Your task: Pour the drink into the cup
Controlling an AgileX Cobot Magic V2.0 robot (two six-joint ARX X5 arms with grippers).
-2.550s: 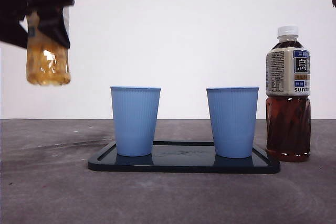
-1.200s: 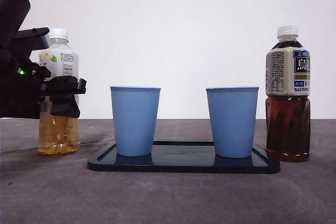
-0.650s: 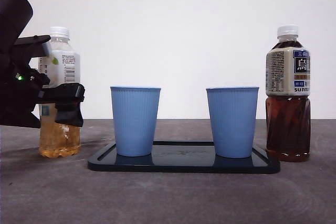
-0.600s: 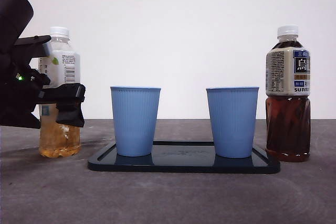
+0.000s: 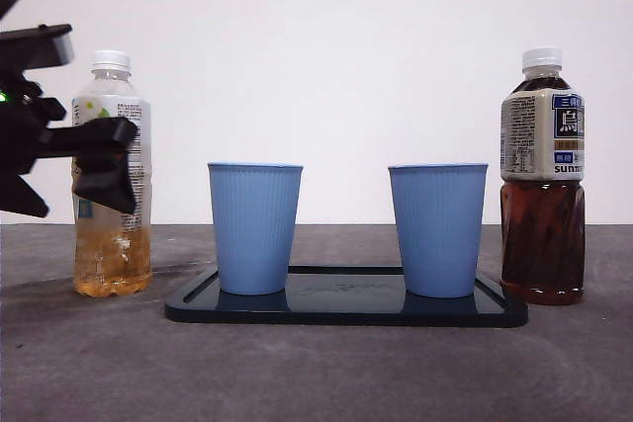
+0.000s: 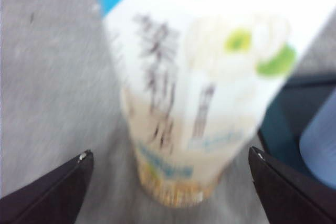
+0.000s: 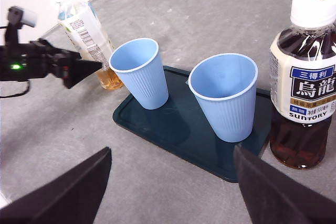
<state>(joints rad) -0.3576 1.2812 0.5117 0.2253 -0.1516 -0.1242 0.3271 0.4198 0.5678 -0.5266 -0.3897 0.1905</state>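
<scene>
A pale tea bottle (image 5: 112,234) with a white cap stands upright on the table, left of the tray. My left gripper (image 5: 84,96) is open, its jaws either side of the bottle's label (image 6: 199,87) with gaps on both sides. Two blue cups (image 5: 255,229) (image 5: 438,229) stand upright on the dark tray (image 5: 346,311). In the right wrist view both cups (image 7: 139,72) (image 7: 224,95) look empty. My right gripper (image 7: 172,150) hangs open high above the table, holding nothing.
A capped dark oolong tea bottle (image 5: 542,180) stands on the table right of the tray (image 7: 173,135). The right wrist view also shows the oolong bottle (image 7: 304,77), the pale bottle (image 7: 86,35) and the left gripper (image 7: 79,69).
The pale tea bottle came down from the air and now stands on the table. The left gripper let go of it, opened, and has drawn back leftward and slightly up.
</scene>
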